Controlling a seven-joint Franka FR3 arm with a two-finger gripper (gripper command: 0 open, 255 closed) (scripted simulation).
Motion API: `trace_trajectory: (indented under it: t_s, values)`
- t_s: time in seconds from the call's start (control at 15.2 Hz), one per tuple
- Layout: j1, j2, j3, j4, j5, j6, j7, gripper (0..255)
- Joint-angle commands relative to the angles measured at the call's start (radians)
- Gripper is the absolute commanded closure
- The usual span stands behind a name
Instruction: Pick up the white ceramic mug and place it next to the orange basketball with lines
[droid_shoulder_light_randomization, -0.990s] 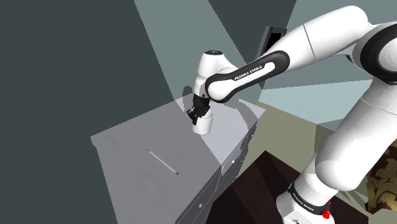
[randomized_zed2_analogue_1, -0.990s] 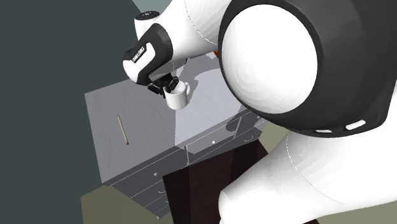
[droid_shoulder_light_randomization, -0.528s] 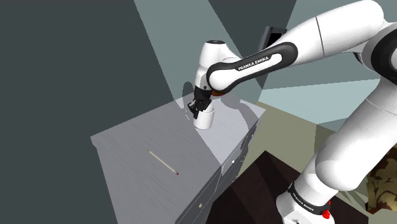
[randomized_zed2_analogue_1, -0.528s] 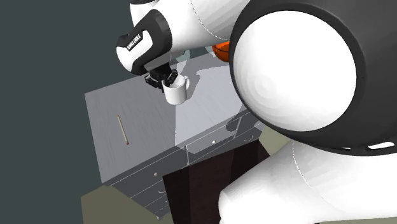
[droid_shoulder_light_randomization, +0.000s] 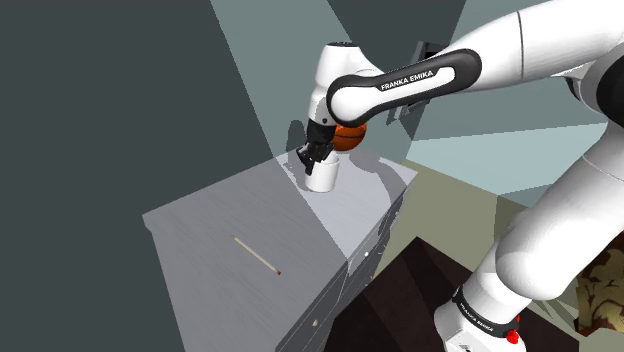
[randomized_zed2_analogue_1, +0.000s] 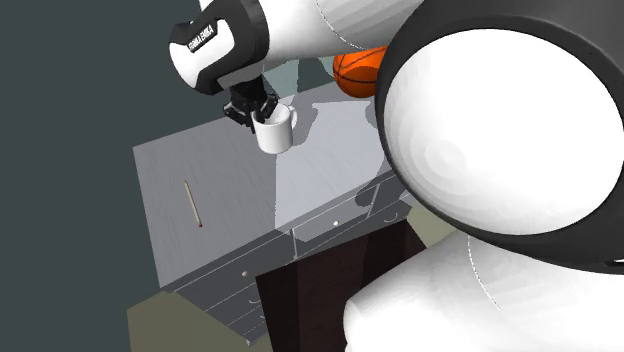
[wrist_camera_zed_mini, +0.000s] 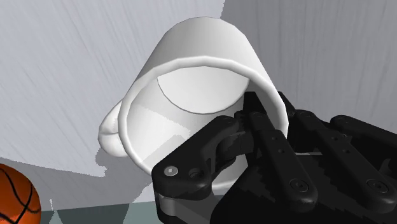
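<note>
Comparing with half a second ago, the mug (droid_shoulder_light_randomization: 321, 176) is found carried nearer the basketball (droid_shoulder_light_randomization: 347, 138), more of which is now uncovered. The mug's rim is clamped between the jaws of the gripper (droid_shoulder_light_randomization: 310, 155). The mug is smooth, white, cylindrical and empty, held over the grey, streaked dresser top (droid_shoulder_light_randomization: 220, 220); the ball is orange and black-lined.

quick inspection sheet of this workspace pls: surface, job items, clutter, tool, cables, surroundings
surface: grey dresser top, drawers under its front edge
job's things: white mug with a handle, held by the tool; orange basketball with black lines close behind it
clutter: thin pale stick with a dark red tip, lying well apart from the mug
grippers: black two-finger tool shut on the mug's rim, one finger inside
cables: nothing seen
surroundings: dark grey walls, olive floor
</note>
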Motion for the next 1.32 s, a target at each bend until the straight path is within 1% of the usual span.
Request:
trace_trajectory:
  t_s: [0.0, 1.25]
  values:
    - [0.0, -0.012, -0.001, 0.015, 0.004, -0.026, -0.003, 255]
    - [-0.001, -0.055, -0.008, 0.228, 0.017, -0.28, -0.022, 255]
